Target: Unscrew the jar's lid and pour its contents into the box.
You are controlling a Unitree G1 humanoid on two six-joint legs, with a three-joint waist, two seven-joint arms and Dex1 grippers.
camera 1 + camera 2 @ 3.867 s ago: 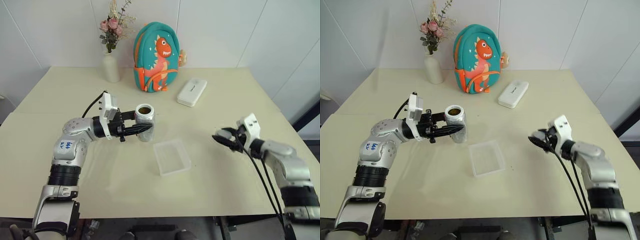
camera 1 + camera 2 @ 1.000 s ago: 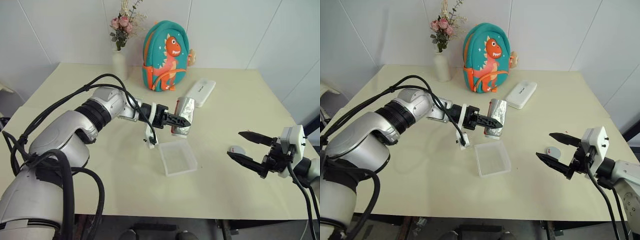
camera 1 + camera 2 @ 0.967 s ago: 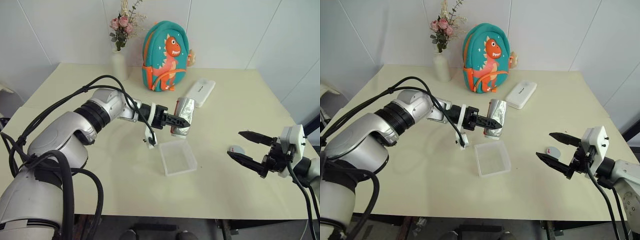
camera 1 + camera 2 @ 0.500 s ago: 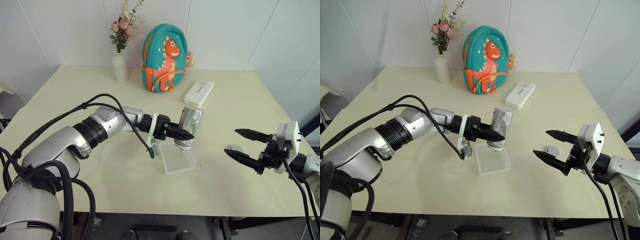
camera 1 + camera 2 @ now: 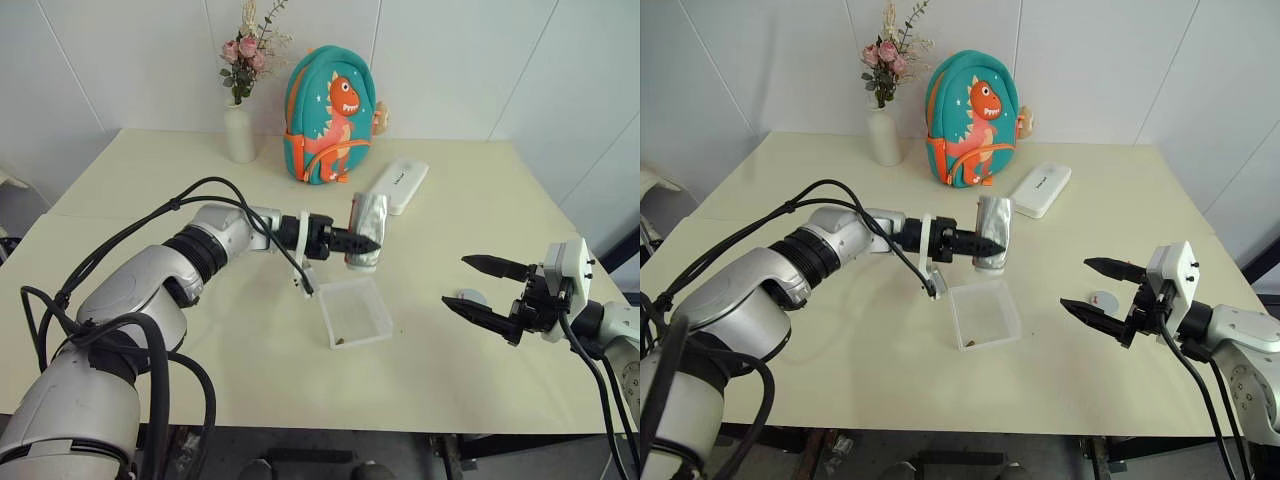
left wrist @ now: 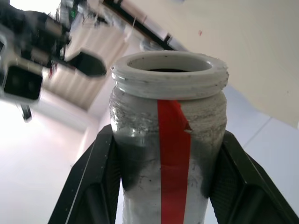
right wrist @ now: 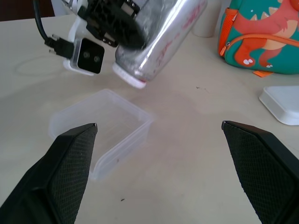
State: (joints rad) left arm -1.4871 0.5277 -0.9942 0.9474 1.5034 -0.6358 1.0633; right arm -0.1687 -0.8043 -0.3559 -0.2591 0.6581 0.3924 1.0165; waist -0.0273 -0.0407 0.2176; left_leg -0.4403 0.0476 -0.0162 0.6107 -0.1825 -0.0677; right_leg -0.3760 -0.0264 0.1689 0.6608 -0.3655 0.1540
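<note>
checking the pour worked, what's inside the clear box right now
A few small dark bits lie near the front edge of the box; the rest of its floor looks bare. Nothing covers it; the jar hangs tipped above its far side.

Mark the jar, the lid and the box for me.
jar (image 5: 366, 231), left eye view, on its silvery side, past the left end effector's fingers.
lid (image 5: 1103, 299), right eye view, on its flat top, lying on the table.
box (image 5: 377, 303), left eye view, on its clear far-right wall.

Bare table (image 5: 250, 340) surrounds the box (image 5: 354, 312); the tilted jar (image 5: 366, 231) overhangs its far edge.
</note>
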